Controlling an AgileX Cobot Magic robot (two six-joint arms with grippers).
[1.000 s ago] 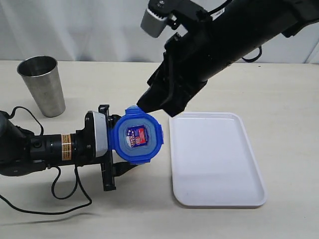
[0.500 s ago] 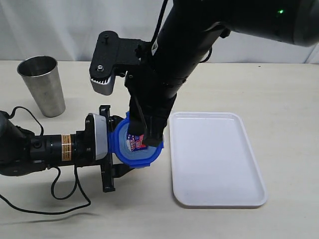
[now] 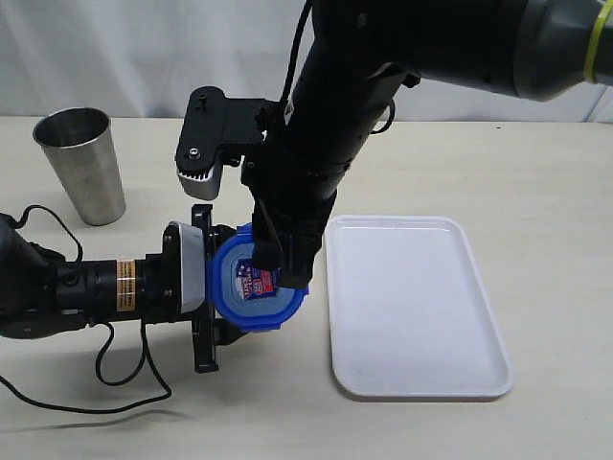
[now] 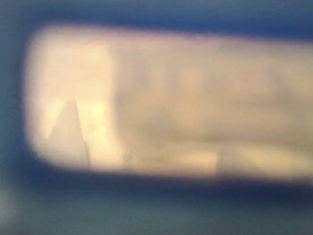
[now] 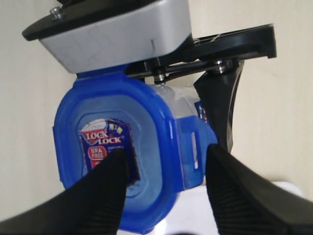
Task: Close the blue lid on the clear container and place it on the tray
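ok so: left claw [image 3: 203, 335] lies low along the table [image 3: 536, 172] on the left, pointing right; it's clamped on the container [image 5: 171, 100], one black finger running along the clear wall in the right wrist view; jaws look fairly wide, but that's just the width of the thing. The lid [image 3: 235, 292] sits on the container's mouth, sticker [image 5: 105, 147] facing up toward the cameras; can't tell whether its flaps are snapped down or just resting.

The right arm comes down from the far side over the middle; the right claw [image 5: 168, 154] is parted and has hold of nothing; one finger is over the lid's face right by the sticker, the other hangs just outside the side flap [image 5: 194, 149], so the lid's edge sits between the two; can't tell if either finger actually touches.

The container and lid are just left of the tray [image 3: 412, 316], close to its left rim and not on it; tray lies flat on the right with nothing in it. A metal cup [image 3: 81, 163] stands upright far left, well apart from everything.

The left wrist view is a smear of blue and pale yellow; no use.
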